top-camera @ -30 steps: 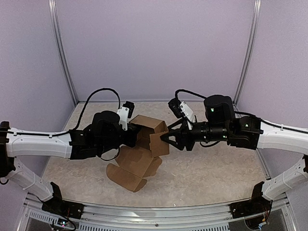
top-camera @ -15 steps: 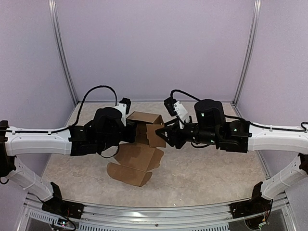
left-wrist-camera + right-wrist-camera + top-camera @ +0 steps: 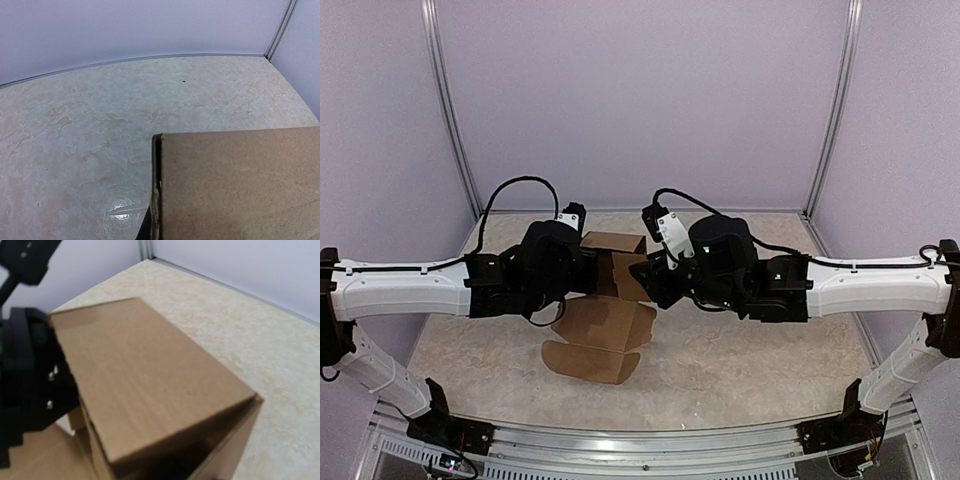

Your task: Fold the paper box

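Nearest the arm bases: the plain brown die-cut cardboard paper box (image 3: 600, 335), front panels hanging in the air above the speckled beige table (image 3: 750, 370), with rounded flaps at the near edge. Just behind that, the same piece stands up into half-formed walls with a panel tipped over the top. It is held up over mid-table, between the two arms.

The black left gripper (image 3: 588, 276) is at the raised part's left side, and the black right gripper (image 3: 646, 283) presses in from the right. Both touch or nearly touch the cardboard. The right one's fingers show at a flap in the top view; the wrist views tell less:
- The left wrist view shows only a flat brown panel (image 3: 240, 185) with its folded edge.
- The right wrist view shows a sloping top panel (image 3: 145, 385) over an open dark gap, with the left gripper's body beside it.

The left one is nearly shut on the cardboard and the right one is part open; I can't tell whether the right has a real hold.

Step, as I judge it: mid-fold, raising and squaring the side walls; the lid half is not yet closed. Next probably calls for one side bracing the wall while the other tucks the panel inward. The risk is the walls springing back open.

Farthest back: the plain lilac enclosure wall (image 3: 640, 100).
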